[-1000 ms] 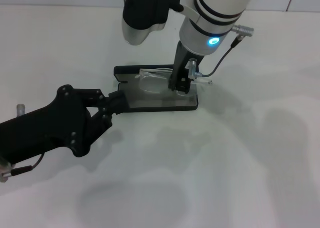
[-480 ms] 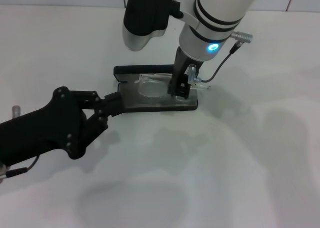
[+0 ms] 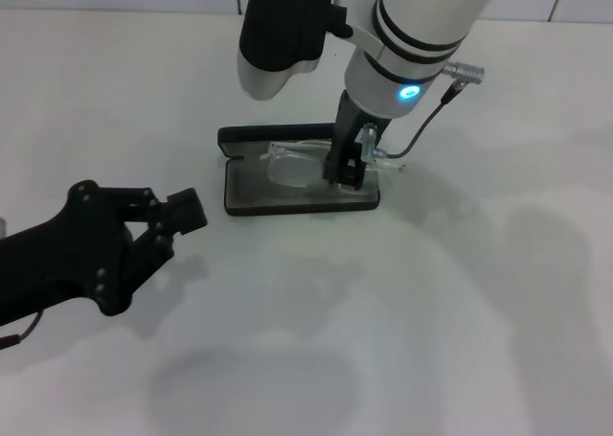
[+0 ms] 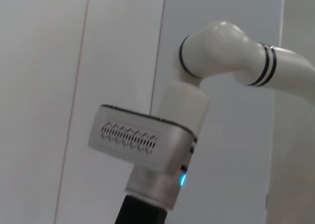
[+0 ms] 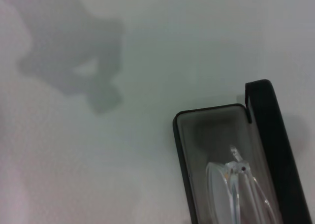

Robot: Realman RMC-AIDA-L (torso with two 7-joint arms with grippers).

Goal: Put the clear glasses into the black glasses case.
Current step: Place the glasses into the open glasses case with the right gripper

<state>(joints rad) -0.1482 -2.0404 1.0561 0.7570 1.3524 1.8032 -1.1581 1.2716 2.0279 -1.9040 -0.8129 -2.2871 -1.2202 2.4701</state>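
Starting at your left: the left gripper (image 3: 182,211) has pulled back from the black glasses case (image 3: 299,195), which it was touching at the near left corner half a second ago; it now hangs clear of the case over the white table (image 3: 460,302), and its fingers are together. Moving right, the case lies open and flat, lid standing along its far side, with nothing steadying it now. The clear glasses (image 3: 297,163) are held just over the grey-lined tray, one temple tip poking past the right end. The right gripper (image 3: 345,168) remains down at the right half of the tray, apparently closed on the frame, though contact is partly hidden. Judged from this, placement is nearly done; expect release next, and watch that the unbraced case does not slide.
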